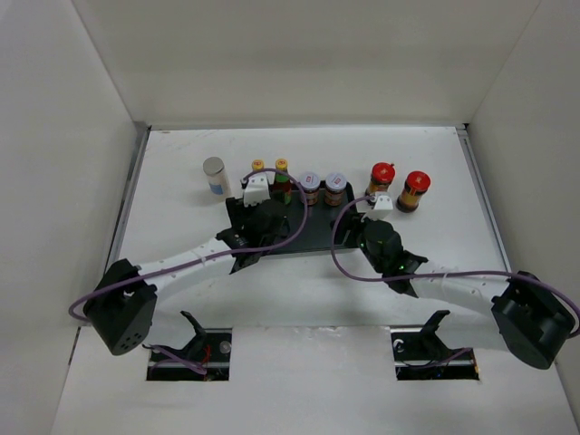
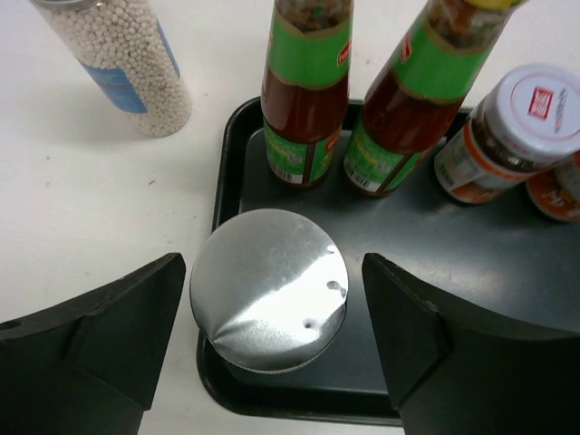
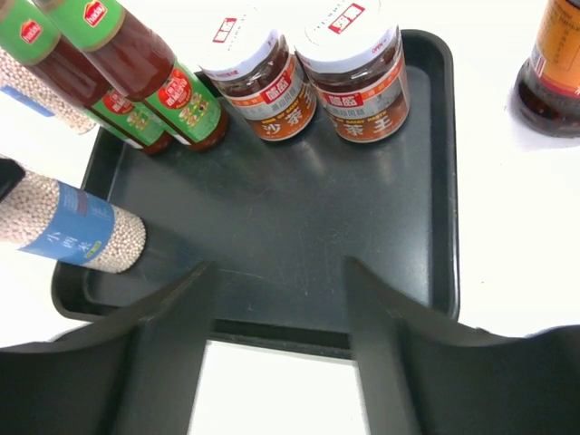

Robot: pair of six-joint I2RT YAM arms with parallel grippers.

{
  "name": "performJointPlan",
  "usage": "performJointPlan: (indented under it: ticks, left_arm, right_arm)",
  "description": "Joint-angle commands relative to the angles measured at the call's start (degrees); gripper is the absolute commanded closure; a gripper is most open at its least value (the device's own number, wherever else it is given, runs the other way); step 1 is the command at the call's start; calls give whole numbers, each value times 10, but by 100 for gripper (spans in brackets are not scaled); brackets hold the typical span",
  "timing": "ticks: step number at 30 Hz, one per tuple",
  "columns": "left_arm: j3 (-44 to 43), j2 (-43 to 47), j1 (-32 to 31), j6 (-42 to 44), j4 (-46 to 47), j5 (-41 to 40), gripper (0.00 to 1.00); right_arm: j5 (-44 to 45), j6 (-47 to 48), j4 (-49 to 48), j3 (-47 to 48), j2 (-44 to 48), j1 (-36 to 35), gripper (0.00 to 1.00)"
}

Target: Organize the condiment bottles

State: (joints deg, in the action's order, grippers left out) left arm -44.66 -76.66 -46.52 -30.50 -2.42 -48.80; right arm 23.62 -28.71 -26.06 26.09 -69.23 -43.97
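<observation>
Bottles numbered eight, in four pairs. One grey-topped white cylinder (image 2: 268, 313) stood in the near-left corner of the black tray (image 3: 299, 208), between the fingers of my left end effector (image 2: 274, 281). Those fingers were spread, with a gap showing on each side of the lid, so the cylinder was released, not gripped. The other grey-topped cylinder (image 1: 215, 175) stood off the tray on the tabletop (image 1: 299, 290), just beyond the tray's far-left corner.

Two slim yellow-capped bottles (image 1: 258, 169) (image 1: 281, 169) with green labels stood side by side at the left end of the tray's far edge. Two pale-lidded jars (image 1: 309, 187) (image 1: 335, 187) stood next to them along that same edge, close together. That made five containers on the one tray.

Two red-lidded jars (image 1: 382, 178) (image 1: 415, 190) stood on the tabletop to the right of the tray, near each other but apart, which put three containers off it.

My right end effector (image 3: 281, 335) hung over the tray's near edge, its fingers spread and holding nothing.
</observation>
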Motion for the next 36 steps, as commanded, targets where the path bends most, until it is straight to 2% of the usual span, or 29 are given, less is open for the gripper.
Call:
performJointPlan:
  ticks: [1,4,11,16,19,25,28,32,36]
  left_arm:
    - [7,20,3,2,45,-17,15]
    - [0,30,-4,21,52,-9,9]
    - [-18,58,13,67,76,-18,12]
    - [-4,110,59,56,89,-14,12]
    - [-18,113,113,40,94,5,12]
    - [-83,35,205,24,85,52,10]
    - [-117,-23,238,52,89,61,9]
    - [-163,-94,264,80,80,90,9]
    - [-170,-126,290,70,83,99,10]
  right_arm:
    - [12,4,-24,7,-3,0,30]
    - [12,2,-25,5,-1,0,29]
    - [12,1,-24,-2,27,0,28]
    - [13,3,-24,5,-1,2,28]
    - [15,5,-27,3,4,0,28]
    - [16,4,-29,1,3,1,28]
    - [16,6,-23,5,0,0,28]
    - [24,9,-28,4,3,0,28]
    - [25,15,-28,6,3,-5,28]
